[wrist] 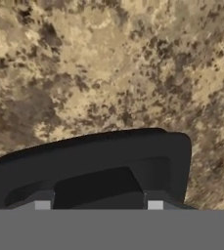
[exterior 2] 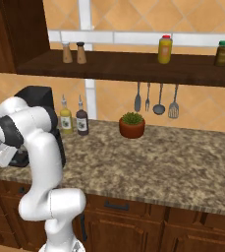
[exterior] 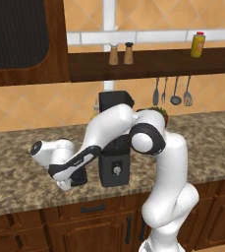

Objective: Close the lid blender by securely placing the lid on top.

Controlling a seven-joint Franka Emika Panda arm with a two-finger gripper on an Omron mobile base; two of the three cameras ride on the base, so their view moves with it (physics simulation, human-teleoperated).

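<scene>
The lid (wrist: 99, 156) is a flat black rounded-square cap lying on the speckled stone counter (wrist: 108, 63), left of the blender. My gripper (wrist: 99, 205) reaches down onto it, with one fingertip on each side of the lid's raised middle, shut on it. In the left base view the gripper (exterior: 73, 182) sits low over the lid (exterior: 80, 178) near the counter's front edge. The blender (exterior: 115, 165) stands just to the right, a black boxy base with a silver knob and a dark jar partly hidden by my arm. The right base view shows the lid (exterior 2: 19, 158) beside the blender (exterior 2: 38, 98).
Two small bottles (exterior 2: 73, 119) stand behind the blender, with a potted plant (exterior 2: 132, 125) further right. Utensils (exterior 2: 155, 101) hang under a wooden shelf (exterior 2: 133, 66) that carries shakers and jars. The counter's front edge (exterior: 45, 206) runs close below the lid.
</scene>
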